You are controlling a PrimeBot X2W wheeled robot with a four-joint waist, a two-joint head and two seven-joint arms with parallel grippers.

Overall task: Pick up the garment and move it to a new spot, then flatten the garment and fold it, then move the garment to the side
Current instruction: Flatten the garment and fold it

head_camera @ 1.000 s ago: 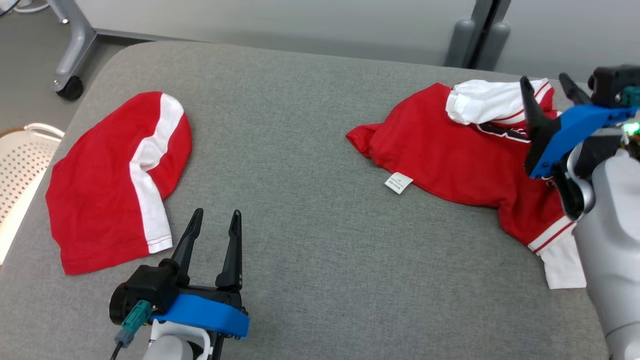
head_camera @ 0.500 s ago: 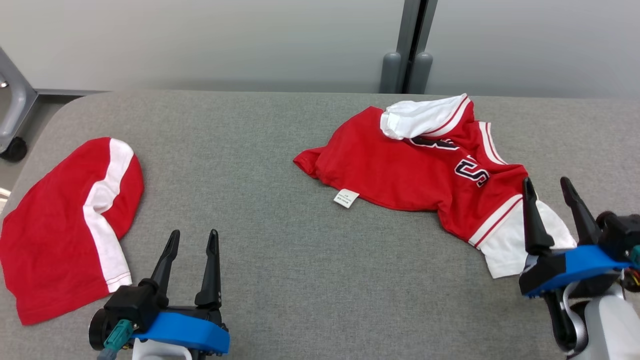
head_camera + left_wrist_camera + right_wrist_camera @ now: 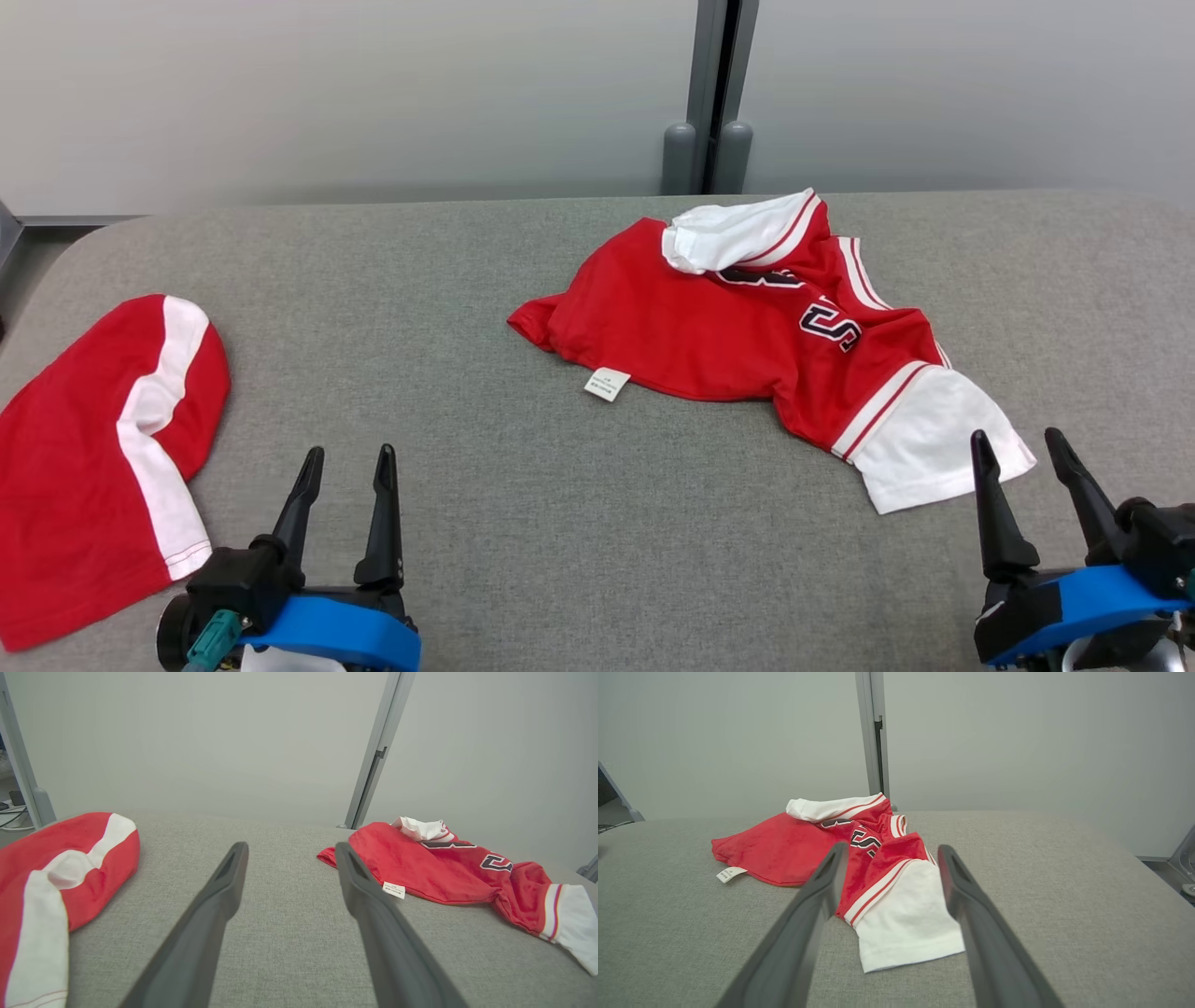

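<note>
1. Far left, a folded red cloth piece with a white stripe (image 3: 103, 448) lies flat on the grey fabric-covered table (image 3: 560, 541). I read that one as finished and set aside.
2. My left gripper (image 3: 350, 453) hovers near it, fingers spread, carrying nothing.
3. Centre-right, the crumpled red jersey with white sleeves and dark lettering (image 3: 709, 327) lies in a heap. One sleeve is flopped over its top, and a small white label (image 3: 607, 384) sits at the near hem. I judge this is the garment to work on, and the pick-up has not begun.
4. My right gripper (image 3: 1016, 437) hovers, just short of the near white sleeve (image 3: 934, 443), fingers wide and empty. Next I'll reach forward, pinch the sleeve or shoulder, and lift it clear.
</note>
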